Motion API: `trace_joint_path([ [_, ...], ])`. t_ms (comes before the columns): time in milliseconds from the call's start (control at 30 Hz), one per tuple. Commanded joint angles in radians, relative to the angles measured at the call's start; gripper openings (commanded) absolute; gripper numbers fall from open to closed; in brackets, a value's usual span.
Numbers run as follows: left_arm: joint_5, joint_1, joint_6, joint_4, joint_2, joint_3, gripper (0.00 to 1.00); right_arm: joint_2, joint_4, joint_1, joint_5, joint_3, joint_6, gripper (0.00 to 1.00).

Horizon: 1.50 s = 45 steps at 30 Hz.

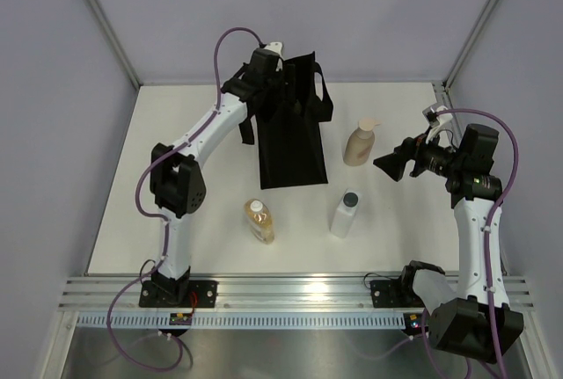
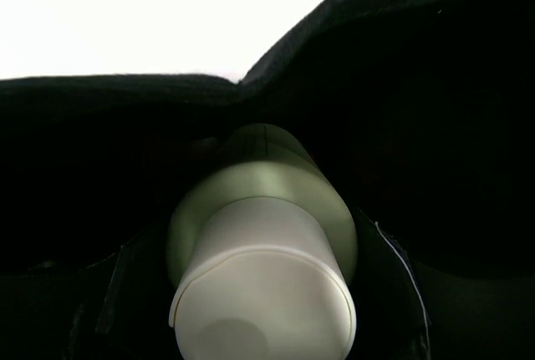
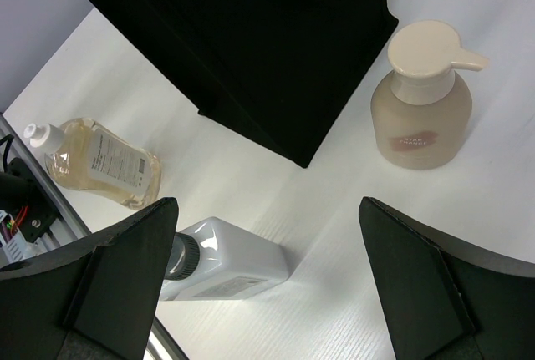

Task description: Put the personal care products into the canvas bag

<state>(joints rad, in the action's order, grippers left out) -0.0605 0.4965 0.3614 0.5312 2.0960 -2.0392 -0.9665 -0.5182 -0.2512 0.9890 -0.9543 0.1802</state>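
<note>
The black canvas bag (image 1: 290, 146) rests with its near part on the white table, handles at the lifted far end. My left gripper (image 1: 278, 74) is at the bag's far mouth, shut on a pale olive bottle (image 2: 276, 201) with a white cap, dark fabric (image 2: 435, 126) all around it. Three bottles remain on the table: a beige pump bottle (image 1: 360, 143) upright right of the bag, a white one with a black cap (image 1: 345, 213), and an amber one (image 1: 259, 221) lying down. My right gripper (image 1: 393, 166) hovers open to the right of them, the white bottle (image 3: 234, 264) below its left finger.
Grey walls close in the table on three sides. A metal rail (image 1: 290, 291) with the arm bases runs along the near edge. The left arm's cable (image 1: 220, 54) loops above the bag's left side.
</note>
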Motion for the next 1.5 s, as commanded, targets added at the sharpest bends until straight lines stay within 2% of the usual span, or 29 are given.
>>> trace_joint_path([
  [0,0.014,-0.007,-0.033,-0.131,-0.037,-0.030,0.65,-0.001,0.012,-0.008,0.014,-0.003,0.019,0.99],
  [33,0.021,-0.007,-0.045,-0.132,-0.040,-0.035,0.76,0.000,0.011,-0.008,0.014,-0.003,0.021,1.00],
  [167,0.085,-0.007,-0.091,-0.126,-0.054,-0.105,0.99,0.000,-0.022,-0.008,0.043,-0.006,0.062,1.00],
  [300,0.128,-0.010,-0.110,-0.151,-0.125,-0.122,0.99,0.011,-0.072,-0.008,0.146,0.002,0.140,0.99],
  [367,0.165,-0.016,-0.104,-0.164,-0.155,-0.125,0.99,0.008,-0.082,-0.007,0.145,0.002,0.157,1.00],
  [467,0.206,-0.019,-0.092,-0.180,-0.221,-0.124,0.99,-0.011,-0.069,0.000,0.030,-0.044,0.107,0.99],
  [567,0.229,-0.019,-0.066,-0.195,-0.319,-0.095,0.99,-0.070,-0.052,0.074,-0.278,-0.135,0.009,0.97],
  [600,0.231,-0.019,-0.059,-0.200,-0.350,-0.081,0.99,-0.084,-0.054,0.111,-0.478,-0.161,-0.045,0.97],
  [633,0.231,-0.019,-0.047,-0.206,-0.431,-0.023,0.99,-0.099,-0.034,0.197,-0.584,-0.188,-0.086,0.97],
  [700,0.216,-0.019,-0.035,-0.227,-0.529,0.068,0.99,-0.132,-0.011,0.265,-0.770,-0.192,-0.161,0.97],
  [733,0.206,-0.019,-0.032,-0.237,-0.584,0.124,0.99,-0.135,0.032,0.301,-0.818,-0.167,-0.251,0.98],
  [767,0.183,-0.019,-0.030,-0.246,-0.703,0.254,0.99,-0.135,0.058,0.347,-0.855,-0.150,-0.289,0.99],
  [800,0.166,-0.019,-0.030,-0.247,-0.765,0.322,0.99,-0.135,0.081,0.365,-0.910,-0.134,-0.323,0.99],
  [867,0.127,-0.019,-0.038,-0.240,-0.891,0.466,0.99,-0.143,0.135,0.385,-0.925,-0.106,-0.381,1.00],
  [900,0.096,-0.019,-0.044,-0.240,-1.019,0.614,0.99,-0.161,0.144,0.389,-0.935,-0.106,-0.401,0.99],
  [967,0.045,-0.019,-0.056,-0.235,-1.143,0.761,0.99,-0.190,0.152,0.391,-0.944,-0.124,-0.459,0.99],
  [1000,0.022,-0.019,-0.064,-0.229,-1.250,0.887,0.99,-0.222,0.149,0.394,-0.943,-0.132,-0.482,0.99],
  [1100,-0.042,-0.019,-0.091,-0.148,-1.414,1.023,0.99,-0.274,0.142,0.408,-0.920,-0.138,-0.567,0.99],
  [1233,-0.036,-0.019,-0.093,-0.128,-1.542,1.244,0.99,-0.343,0.188,0.484,-0.963,-0.115,-0.651,1.00],
  [1333,-0.018,-0.019,-0.093,-0.125,-1.593,1.319,0.99,-0.405,0.220,0.500,-1.029,-0.124,-0.682,0.99],
  [1467,-0.004,-0.019,-0.095,-0.100,-1.628,1.343,0.99,-0.487,0.267,0.501,-1.156,-0.147,-0.682,0.99],
])
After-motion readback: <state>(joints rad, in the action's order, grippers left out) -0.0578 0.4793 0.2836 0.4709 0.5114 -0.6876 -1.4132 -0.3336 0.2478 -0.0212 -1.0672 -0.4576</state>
